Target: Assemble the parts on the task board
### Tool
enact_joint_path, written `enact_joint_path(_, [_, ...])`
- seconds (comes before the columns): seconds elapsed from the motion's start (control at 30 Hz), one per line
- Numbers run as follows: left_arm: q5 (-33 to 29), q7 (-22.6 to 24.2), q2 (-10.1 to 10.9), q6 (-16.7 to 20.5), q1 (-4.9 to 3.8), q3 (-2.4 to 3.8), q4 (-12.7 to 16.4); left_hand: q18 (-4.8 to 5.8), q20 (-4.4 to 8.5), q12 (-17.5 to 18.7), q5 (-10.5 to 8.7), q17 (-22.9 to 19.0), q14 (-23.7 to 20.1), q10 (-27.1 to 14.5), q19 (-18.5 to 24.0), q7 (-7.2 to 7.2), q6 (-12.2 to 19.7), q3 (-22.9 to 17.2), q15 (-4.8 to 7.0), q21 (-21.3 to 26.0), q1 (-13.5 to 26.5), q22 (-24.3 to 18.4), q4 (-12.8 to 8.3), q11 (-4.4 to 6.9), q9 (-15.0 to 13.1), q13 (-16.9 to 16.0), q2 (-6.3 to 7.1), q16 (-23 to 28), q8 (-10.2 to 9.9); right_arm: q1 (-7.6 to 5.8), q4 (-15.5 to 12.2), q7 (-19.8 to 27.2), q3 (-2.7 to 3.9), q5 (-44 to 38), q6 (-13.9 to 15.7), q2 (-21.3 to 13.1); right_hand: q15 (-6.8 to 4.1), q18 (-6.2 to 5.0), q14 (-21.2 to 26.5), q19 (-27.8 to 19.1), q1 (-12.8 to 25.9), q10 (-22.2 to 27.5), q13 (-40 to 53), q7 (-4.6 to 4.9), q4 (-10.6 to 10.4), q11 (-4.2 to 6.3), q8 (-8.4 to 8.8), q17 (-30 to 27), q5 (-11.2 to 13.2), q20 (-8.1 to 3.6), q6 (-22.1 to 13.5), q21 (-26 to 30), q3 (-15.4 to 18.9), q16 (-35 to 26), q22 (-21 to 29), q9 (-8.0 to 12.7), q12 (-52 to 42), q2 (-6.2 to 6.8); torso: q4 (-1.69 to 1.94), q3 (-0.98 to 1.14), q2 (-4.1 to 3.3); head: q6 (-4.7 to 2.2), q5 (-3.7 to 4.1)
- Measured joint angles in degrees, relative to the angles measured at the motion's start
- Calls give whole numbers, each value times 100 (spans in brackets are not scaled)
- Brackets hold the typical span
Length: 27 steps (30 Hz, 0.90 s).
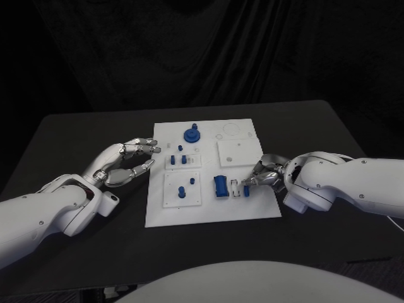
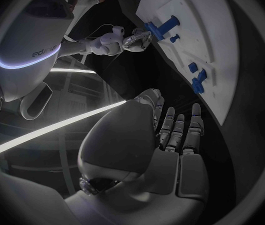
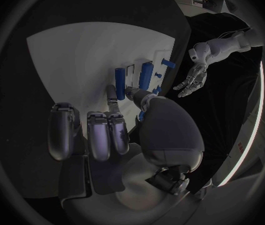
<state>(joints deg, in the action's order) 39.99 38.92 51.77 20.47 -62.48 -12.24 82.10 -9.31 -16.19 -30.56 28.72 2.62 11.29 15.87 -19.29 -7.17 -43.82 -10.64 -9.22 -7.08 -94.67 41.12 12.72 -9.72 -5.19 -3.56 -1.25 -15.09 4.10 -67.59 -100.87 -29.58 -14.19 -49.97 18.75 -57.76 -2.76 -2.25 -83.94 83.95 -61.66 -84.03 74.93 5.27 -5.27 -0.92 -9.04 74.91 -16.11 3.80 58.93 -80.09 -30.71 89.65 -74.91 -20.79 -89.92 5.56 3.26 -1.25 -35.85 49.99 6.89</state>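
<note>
Task board [image 1: 211, 211] lies at table centre; several blue parts stand seated, assembly appears partial. Left hand [image 1: 129, 163], at 9 o'clock off the board, is spread and holds nothing. Right hand [image 1: 262, 175], at 4 o'clock, pinches a small blue part [image 1: 247, 189].

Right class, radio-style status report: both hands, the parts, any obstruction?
Left hand open beside task board. Right hand fingers at a blue part, grip unclear. Nothing blocking.

Bare black table [image 1: 84, 136] lies open at upper left and along the lower frame. Task board [image 1: 211, 211] centre carries upright blue parts [image 1: 192, 134]. Left hand [image 1: 129, 161] flanks its left edge, right hand [image 1: 264, 175] blocks its right edge.
</note>
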Motion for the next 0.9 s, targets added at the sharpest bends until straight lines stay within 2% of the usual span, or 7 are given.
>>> enact_joint_path(0.2, [0,0,-4,-27,0,0,-7,0,-21,0,21,0,0,19,-21,-21,21,0,0,0,0,-6,0,-19,0,0,0,-22,0,4,50,29,4,8,-38,97,0,0,0,0,0,0,0,22,-9,0,-1,0,0,0,-21,43,53,0,0,-1,0,0,11,2,-4,0,-19])
enact_joint_path(0.47, [0,0,-19,-52,0,0,-39,0,-21,0,21,-1,0,20,-21,-21,21,0,0,0,0,-5,0,-20,0,1,0,-22,0,8,80,63,4,11,-72,153,0,0,0,0,31,0,0,1,-27,0,-5,0,0,0,-42,44,103,0,1,-5,0,-31,11,-2,-1,0,-47])
enact_joint_path(0.8, [0,0,-42,-89,0,0,-68,-1,-21,0,21,-1,20,20,-21,-21,21,0,-20,0,0,-5,0,-20,0,1,0,-22,0,10,86,91,2,15,-99,191,0,0,0,0,30,0,0,22,-14,0,-5,0,0,0,-63,66,169,0,1,-16,0,-30,1,-5,-2,0,-70])
enact_joint_path(0.9, [0,0,-44,-96,1,0,-72,0,-21,0,21,-1,20,20,-21,-21,21,0,-20,0,0,-5,0,-20,-1,1,0,-22,0,10,87,94,2,15,-106,194,0,0,0,0,68,0,0,22,-26,0,-5,0,0,0,-63,66,275,0,1,-32,0,-68,-3,-5,-2,0,-79])
